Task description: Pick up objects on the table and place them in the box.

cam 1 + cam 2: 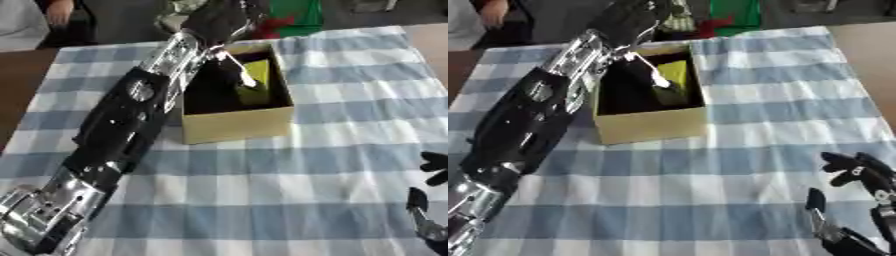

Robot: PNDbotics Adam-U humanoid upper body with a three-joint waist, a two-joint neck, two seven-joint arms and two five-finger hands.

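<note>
An open cardboard box (236, 122) stands on the checked tablecloth, a little behind the middle. Inside it lies a yellow-green object (256, 80). My left arm runs from the lower left corner up to the box, and my left hand (627, 20) hangs over the box's far left rim. A thin pale streak (651, 70) slants from under the hand down to the yellow-green object; I cannot make out what it is. The hand is dark and blurred. My right hand (859, 172) rests open at the lower right edge, fingers pointing left, holding nothing.
Beyond the table's far edge are a red object (276, 25), a green one (297, 12) and a pale striped thing (677, 20). Brown bare table (17, 75) shows left of the blue-and-white cloth (262, 190). A person stands at the far left.
</note>
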